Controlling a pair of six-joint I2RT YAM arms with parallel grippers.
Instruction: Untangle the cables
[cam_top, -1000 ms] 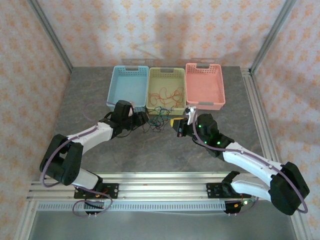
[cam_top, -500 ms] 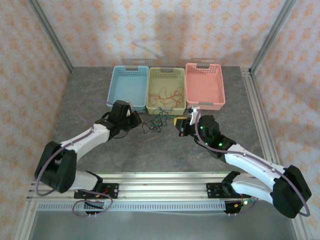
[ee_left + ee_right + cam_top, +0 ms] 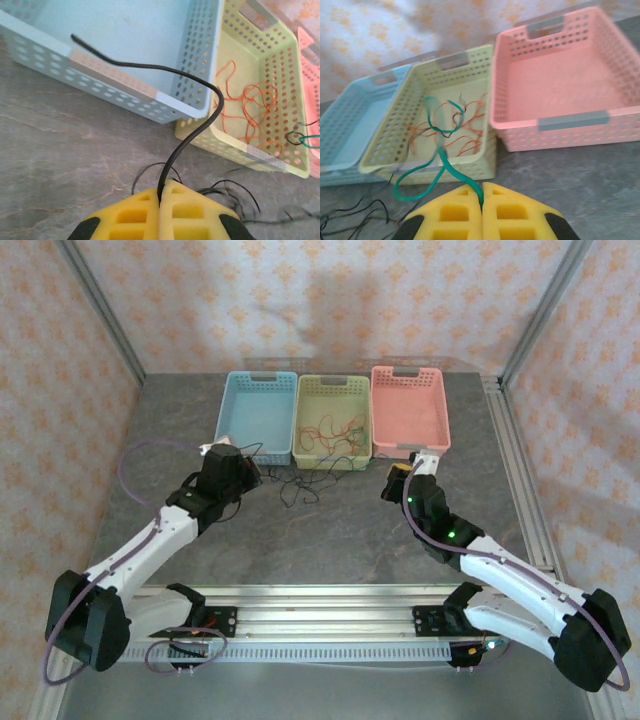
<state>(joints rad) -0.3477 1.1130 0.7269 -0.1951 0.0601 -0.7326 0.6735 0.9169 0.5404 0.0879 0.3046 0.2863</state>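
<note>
Now: left tool pressed shut on black cable, right tool pinching green cable. Orange-red cables lying in yellow basket; dark strands loose on worktop. Best drawn apart slowly and low, easing off at any snag.

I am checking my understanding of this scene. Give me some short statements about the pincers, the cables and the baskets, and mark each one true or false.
1. The left pincer is shut on a black cable. True.
2. The right pincer stands open. False: it is shut on a green cable.
3. The yellow basket stands between the blue basket and the pink basket. True.
4. The orange cables lie in the pink basket. False: they lie in the yellow basket.
</note>
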